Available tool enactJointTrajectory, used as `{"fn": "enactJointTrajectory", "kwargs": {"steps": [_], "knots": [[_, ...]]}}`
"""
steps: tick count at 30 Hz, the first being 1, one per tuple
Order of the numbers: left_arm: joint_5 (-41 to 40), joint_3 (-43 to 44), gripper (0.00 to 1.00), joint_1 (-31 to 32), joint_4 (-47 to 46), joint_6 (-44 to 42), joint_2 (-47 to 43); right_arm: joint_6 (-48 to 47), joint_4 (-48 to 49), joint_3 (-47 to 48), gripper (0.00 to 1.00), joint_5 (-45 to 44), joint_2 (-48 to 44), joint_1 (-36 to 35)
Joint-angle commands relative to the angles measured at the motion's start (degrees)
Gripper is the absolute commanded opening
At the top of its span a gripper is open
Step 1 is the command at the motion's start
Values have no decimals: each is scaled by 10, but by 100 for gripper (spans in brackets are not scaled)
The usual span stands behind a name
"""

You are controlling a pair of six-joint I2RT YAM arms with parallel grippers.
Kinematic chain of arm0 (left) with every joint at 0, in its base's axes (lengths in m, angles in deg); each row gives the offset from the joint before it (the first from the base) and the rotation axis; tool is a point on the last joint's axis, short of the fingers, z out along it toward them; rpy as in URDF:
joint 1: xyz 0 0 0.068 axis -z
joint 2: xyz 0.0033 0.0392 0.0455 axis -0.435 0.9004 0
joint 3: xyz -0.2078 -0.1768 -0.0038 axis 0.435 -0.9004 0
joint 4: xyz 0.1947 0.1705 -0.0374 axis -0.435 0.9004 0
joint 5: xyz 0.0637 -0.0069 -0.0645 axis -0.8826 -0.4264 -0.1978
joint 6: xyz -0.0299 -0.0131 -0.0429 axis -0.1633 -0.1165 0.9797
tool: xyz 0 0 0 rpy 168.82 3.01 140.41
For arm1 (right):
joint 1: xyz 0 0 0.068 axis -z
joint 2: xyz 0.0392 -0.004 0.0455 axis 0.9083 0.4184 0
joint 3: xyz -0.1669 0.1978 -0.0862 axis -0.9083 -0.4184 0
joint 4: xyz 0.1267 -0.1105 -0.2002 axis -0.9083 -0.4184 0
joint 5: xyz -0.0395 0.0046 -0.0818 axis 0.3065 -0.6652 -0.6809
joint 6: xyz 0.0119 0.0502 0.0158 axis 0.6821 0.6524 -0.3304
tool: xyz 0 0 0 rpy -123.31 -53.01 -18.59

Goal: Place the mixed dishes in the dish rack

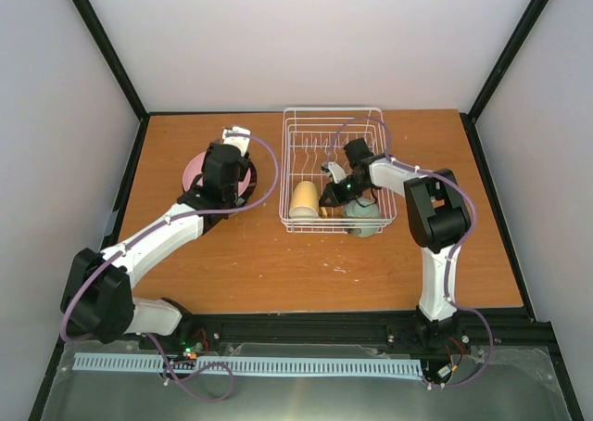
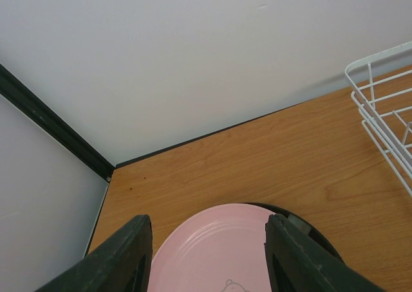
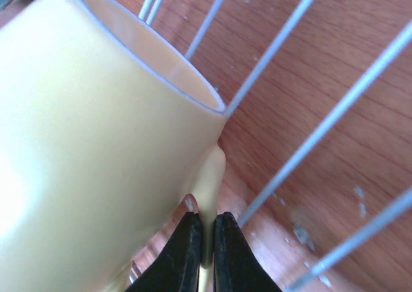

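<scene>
The white wire dish rack [image 1: 334, 129] stands at the back middle. In it lie the pale yellow mug [image 1: 304, 199] and the mint green bowl [image 1: 363, 213]. My right gripper [image 1: 332, 195] is inside the rack, shut on the mug's handle [image 3: 210, 176]; the mug [image 3: 90, 131] is tilted on its side. My left gripper [image 1: 227, 161] is open well above the pink plate [image 1: 195, 172]. A dark-rimmed plate [image 2: 315, 233] lies under the pink one. The teal plate is out of view.
The rack's wires [image 3: 290, 38] run close beside my right fingers. The rack's corner [image 2: 386, 105] lies to the right of my left gripper. The back wall and the black corner post [image 2: 45, 125] stand behind the plates.
</scene>
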Motion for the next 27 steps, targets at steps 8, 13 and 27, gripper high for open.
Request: {"fn": "enactJointTrajectory", "kwargs": {"steps": [8, 13, 27], "knots": [[-4, 4, 49, -5, 1, 16, -12, 25, 49, -20, 3, -83, -155, 35], [-9, 13, 49, -6, 9, 26, -10, 32, 140, -56, 3, -157, -221, 22], [-16, 14, 49, -5, 35, 45, -18, -182, 658, -313, 3, -635, -348, -138]]}}
